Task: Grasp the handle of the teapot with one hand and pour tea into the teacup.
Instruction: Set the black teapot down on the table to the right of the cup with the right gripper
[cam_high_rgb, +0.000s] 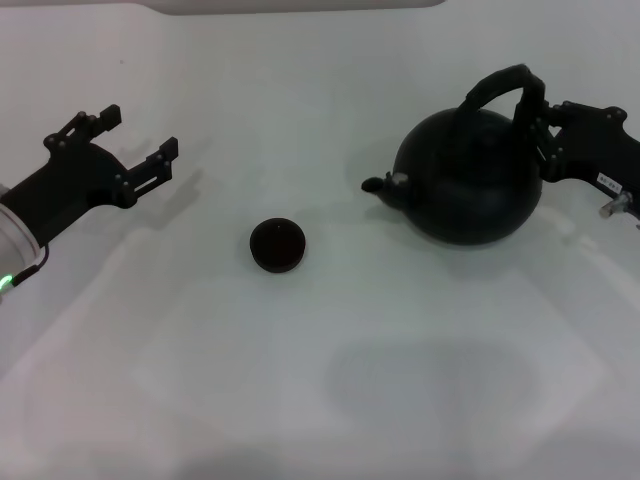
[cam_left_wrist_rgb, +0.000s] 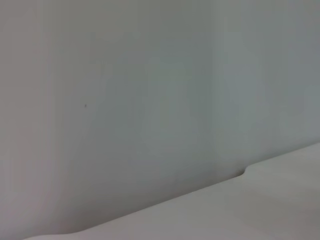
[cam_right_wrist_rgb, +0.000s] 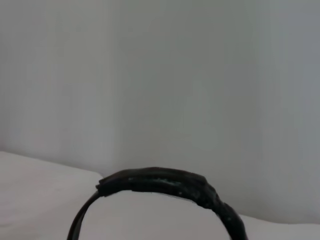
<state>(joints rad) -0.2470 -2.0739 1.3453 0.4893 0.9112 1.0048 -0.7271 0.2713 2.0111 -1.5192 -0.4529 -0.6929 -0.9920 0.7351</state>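
Note:
The large round black teapot (cam_high_rgb: 468, 180) stands on the white table at the right, its short spout (cam_high_rgb: 380, 185) pointing left toward the teacup. Its thick arched handle (cam_high_rgb: 497, 85) rises over the top and also shows low in the right wrist view as a black arch, the handle (cam_right_wrist_rgb: 160, 182). My right gripper (cam_high_rgb: 546, 138) is closed on the handle's right leg, level with it and just beside the pot. The tiny black teacup (cam_high_rgb: 277, 245) sits alone near the table's middle. My left gripper (cam_high_rgb: 138, 137) hangs open at the far left, holding nothing.
The white table (cam_high_rgb: 320, 400) stretches around both objects, with a pale wall behind it (cam_left_wrist_rgb: 150, 100). A table edge (cam_left_wrist_rgb: 200, 192) crosses the left wrist view.

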